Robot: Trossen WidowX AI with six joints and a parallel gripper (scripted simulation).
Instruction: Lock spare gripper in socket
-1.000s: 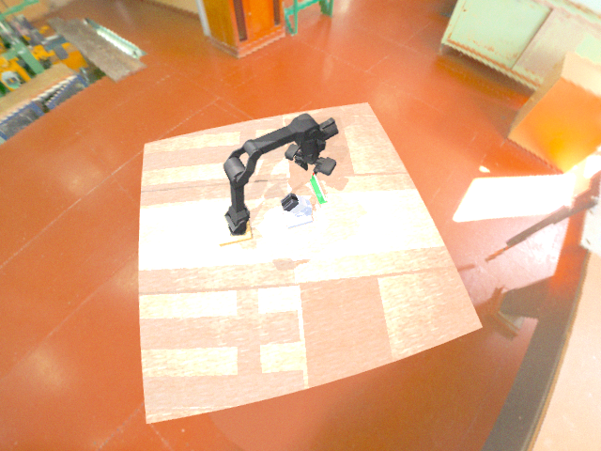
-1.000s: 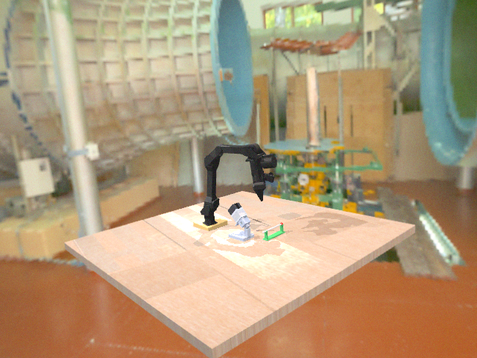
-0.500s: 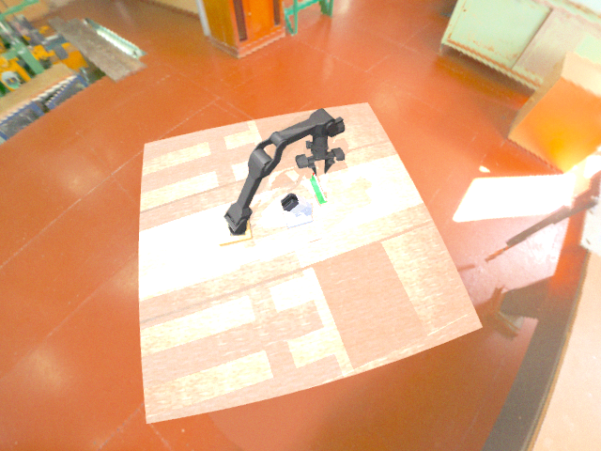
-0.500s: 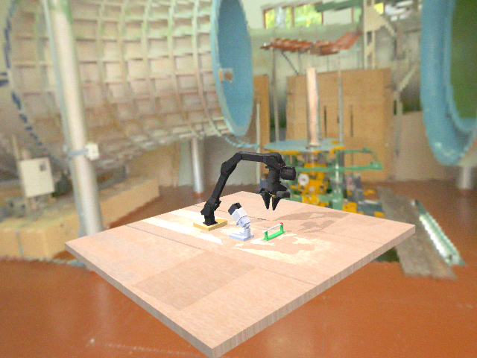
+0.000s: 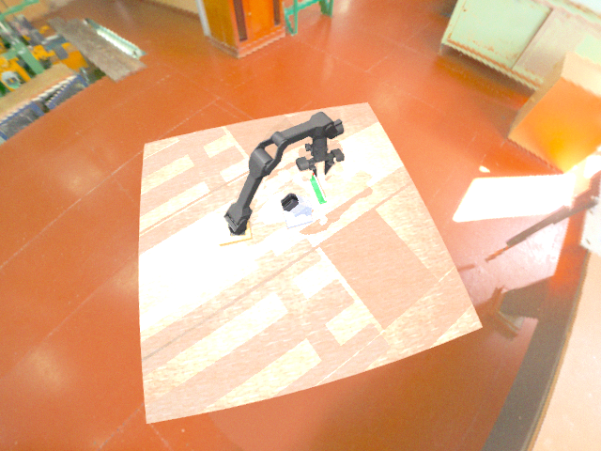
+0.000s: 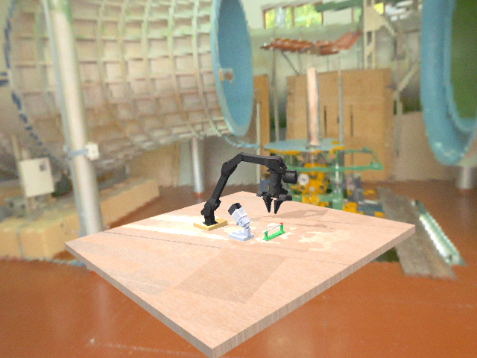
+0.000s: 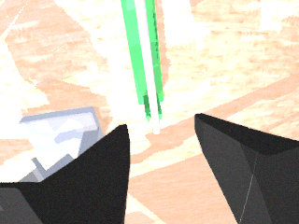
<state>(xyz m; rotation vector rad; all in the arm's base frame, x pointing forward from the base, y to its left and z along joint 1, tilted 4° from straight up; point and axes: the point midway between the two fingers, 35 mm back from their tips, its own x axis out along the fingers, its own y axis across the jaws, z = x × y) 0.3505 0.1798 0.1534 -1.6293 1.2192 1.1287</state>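
Observation:
The gripper [image 5: 320,173] [image 6: 273,212] [image 7: 162,121] points down with its fingers apart and nothing between them, above the green rack [image 5: 317,190] [image 6: 274,233] [image 7: 135,56]. The white pin [image 6: 273,227] [image 7: 148,56] lies lengthwise along the rack; its red head shows at one end in the exterior view. In the wrist view the pin's plain end is just ahead of the fingertips. The pale blue mount [image 5: 298,222] [image 6: 241,236] [image 7: 61,122] stands beside the rack. A tilted pale body with a black end, apparently the spare gripper [image 5: 289,201] [image 6: 238,215], sits on it. The joint's details are too small to tell.
The arm's yellowish base plate [image 6: 200,226] stands on the wooden table [image 5: 233,310] [image 6: 231,277], on the other side of the mount from the rack. The mount is close beside the rack, to the left in the wrist view. The table's edges are far from the gripper.

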